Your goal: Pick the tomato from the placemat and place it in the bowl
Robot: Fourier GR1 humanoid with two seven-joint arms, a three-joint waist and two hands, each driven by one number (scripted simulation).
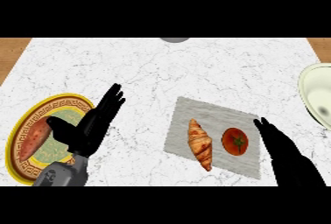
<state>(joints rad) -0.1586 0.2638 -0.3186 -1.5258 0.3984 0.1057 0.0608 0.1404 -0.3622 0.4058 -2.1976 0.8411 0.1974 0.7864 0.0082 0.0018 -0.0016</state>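
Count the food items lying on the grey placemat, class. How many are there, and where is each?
2. The croissant lies on the placemat's left half; the tomato sits to its right, near the right hand.

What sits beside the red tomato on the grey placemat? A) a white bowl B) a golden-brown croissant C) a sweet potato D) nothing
B: the golden-brown croissant lies on the grey rectangular placemat just left of the round red tomato, apart from it. The pale cream bowl stands off the mat at the counter's right edge.
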